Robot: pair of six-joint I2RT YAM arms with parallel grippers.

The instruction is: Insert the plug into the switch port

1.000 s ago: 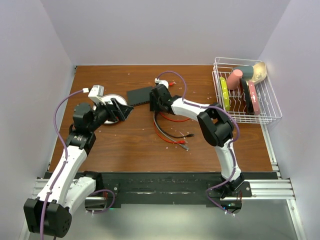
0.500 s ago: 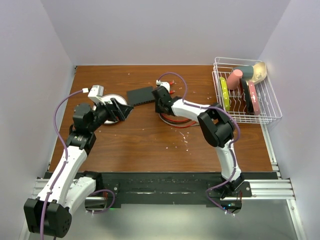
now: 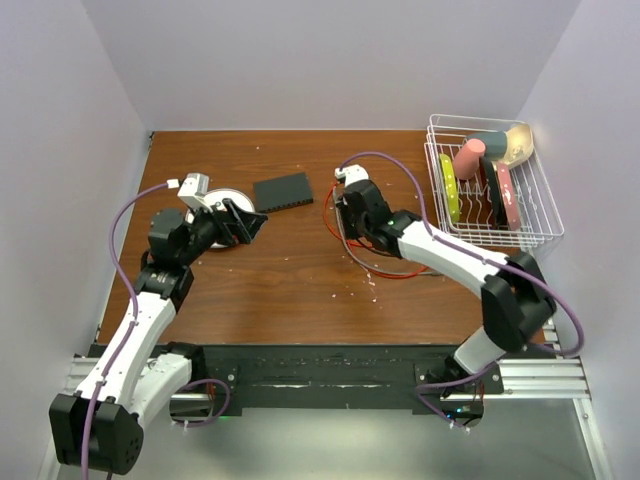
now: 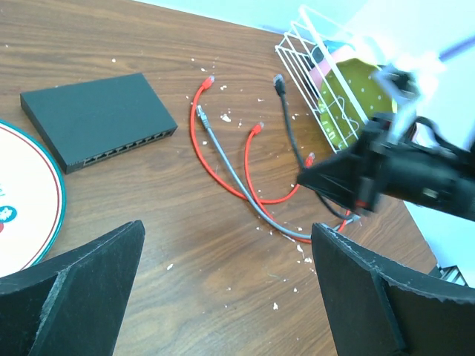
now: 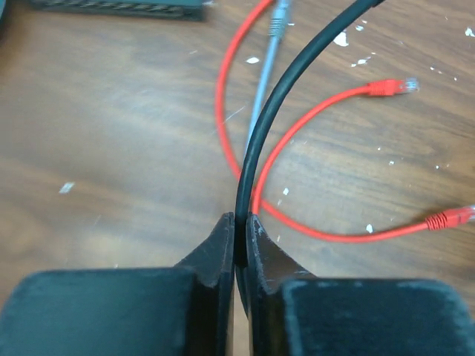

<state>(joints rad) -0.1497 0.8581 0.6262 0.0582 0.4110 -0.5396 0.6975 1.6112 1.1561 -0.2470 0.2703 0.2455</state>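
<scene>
My right gripper point(image 5: 240, 236) is pinched shut on the black cable point(image 5: 297, 81), gripping the cord itself and not the plug point(image 4: 279, 80). From the left wrist view the plug lies further along the cord, toward the far edge of the table point(image 3: 260, 290) and near the wire rack point(image 3: 530, 215). My left gripper point(image 4: 226, 225) is spread wide and holds nothing. It hangs over the edge of the white plate point(image 4: 22, 200).

The switch point(image 3: 283, 190) sits flat in the far half of the table, left of centre. Its long axis runs roughly parallel to the far edge, with its right end slightly further back. The row of sockets is on the long side facing the near edge.

What matters for the next move, as I read it: the switch lies to the left of my right gripper and a little further back, and its ports open toward me. The plug would have to come in from the near side, square to that long edge. My left gripper is the closer one, just off the switch's near left corner, so it looks best placed to brace the box. The red cables point(image 5: 312, 215) and the grey cable point(image 5: 267, 67) lie tangled under the black one and may drag along
</scene>
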